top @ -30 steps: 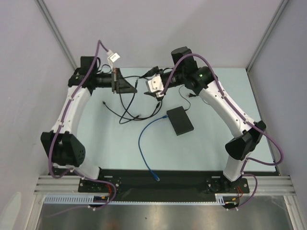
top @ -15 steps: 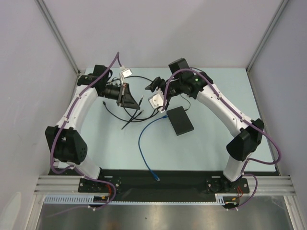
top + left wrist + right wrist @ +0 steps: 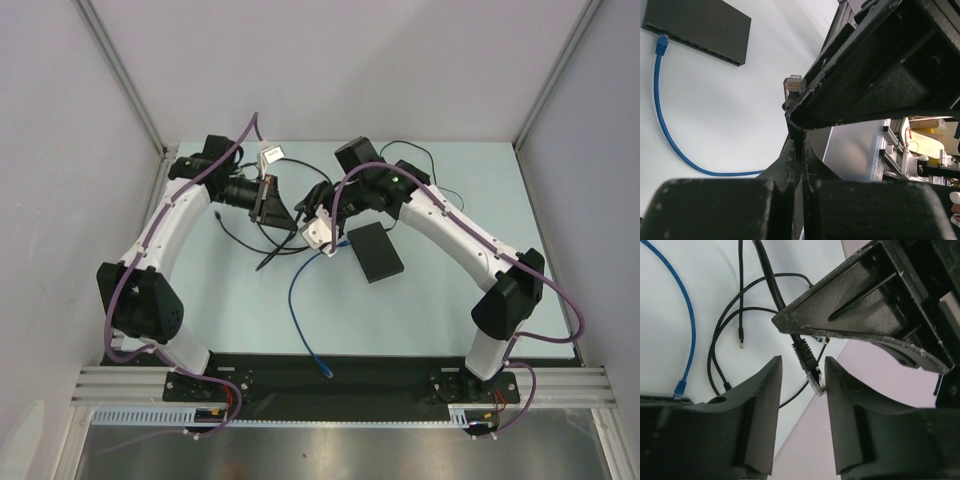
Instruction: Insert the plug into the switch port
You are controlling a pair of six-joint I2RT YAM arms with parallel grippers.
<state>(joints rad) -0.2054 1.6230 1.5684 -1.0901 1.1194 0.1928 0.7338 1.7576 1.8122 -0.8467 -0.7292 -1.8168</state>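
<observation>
The switch (image 3: pixel 375 251) lies flat on the table right of centre, and the left wrist view shows it at top left (image 3: pixel 695 27). My left gripper (image 3: pixel 288 215) (image 3: pixel 799 145) is shut on a black cable just behind its clear plug (image 3: pixel 793 87), which sticks out past the fingertips. My right gripper (image 3: pixel 308 212) (image 3: pixel 802 375) faces it, open. Its fingers stand on either side of the plug (image 3: pixel 815 381), which is close to the right finger (image 3: pixel 850 405).
A blue cable (image 3: pixel 300 300) is plugged into the switch's left edge (image 3: pixel 661 44) and curls toward the front rail. Loose black cables (image 3: pixel 262 240) (image 3: pixel 725 335) loop on the table under both grippers. Grey walls close in the back and sides.
My right gripper has come down to the left gripper, and its jaws have narrowed around the plug. The left gripper has shifted nearer with the cable.
</observation>
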